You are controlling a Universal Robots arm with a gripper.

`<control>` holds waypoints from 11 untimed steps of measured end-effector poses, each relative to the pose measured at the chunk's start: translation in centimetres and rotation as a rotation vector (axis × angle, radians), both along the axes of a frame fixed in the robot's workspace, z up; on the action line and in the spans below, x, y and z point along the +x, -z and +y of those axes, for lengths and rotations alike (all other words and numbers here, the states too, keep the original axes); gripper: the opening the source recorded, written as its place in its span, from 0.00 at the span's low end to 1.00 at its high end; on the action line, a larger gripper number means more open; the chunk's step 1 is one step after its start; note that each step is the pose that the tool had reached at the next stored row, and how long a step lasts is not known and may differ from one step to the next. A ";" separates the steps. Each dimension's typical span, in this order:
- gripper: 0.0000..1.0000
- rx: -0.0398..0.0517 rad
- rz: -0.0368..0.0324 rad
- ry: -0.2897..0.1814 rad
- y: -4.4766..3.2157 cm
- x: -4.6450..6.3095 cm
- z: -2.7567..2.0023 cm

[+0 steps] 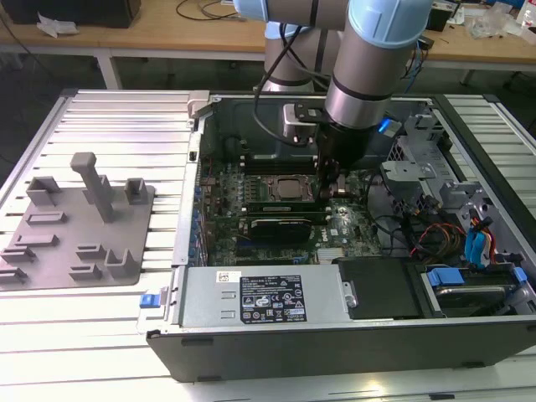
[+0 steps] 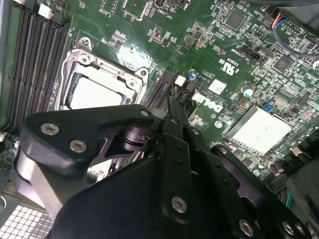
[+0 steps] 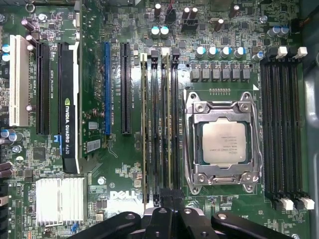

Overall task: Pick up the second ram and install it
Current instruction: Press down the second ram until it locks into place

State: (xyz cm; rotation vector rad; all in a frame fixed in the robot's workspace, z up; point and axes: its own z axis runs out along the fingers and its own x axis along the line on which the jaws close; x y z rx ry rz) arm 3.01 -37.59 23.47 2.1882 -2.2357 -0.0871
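On the exterior view's left we see a flat grey plastic fixture plate (image 1: 79, 230) with moulded blocks lying on the ribbed metal table (image 1: 126, 117), and to its right the open black computer case (image 1: 335, 335). Above the case, the arm's silver and pale-blue wrist (image 1: 368, 59) points straight down, its black gripper (image 1: 332, 180) low over the green motherboard (image 1: 276, 180) beside the silver-framed processor socket (image 1: 285, 188). In the first wrist view the second ram (image 3: 167, 124), a long narrow green stick, stands on edge in the memory slots next to that socket with the gripper's fingers (image 3: 172, 196) drawn together at its end, though we cannot tell if they clamp it.
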 end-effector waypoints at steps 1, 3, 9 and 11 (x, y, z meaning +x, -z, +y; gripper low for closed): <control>0.08 -0.0002 0.0001 0.000 0.12 0.0 0.00; 0.08 0.0000 0.0000 0.000 0.17 0.0 0.02; 0.08 -0.0008 0.0001 0.000 0.44 0.0 0.02; 0.08 -0.0010 0.0001 0.000 0.58 0.0 0.02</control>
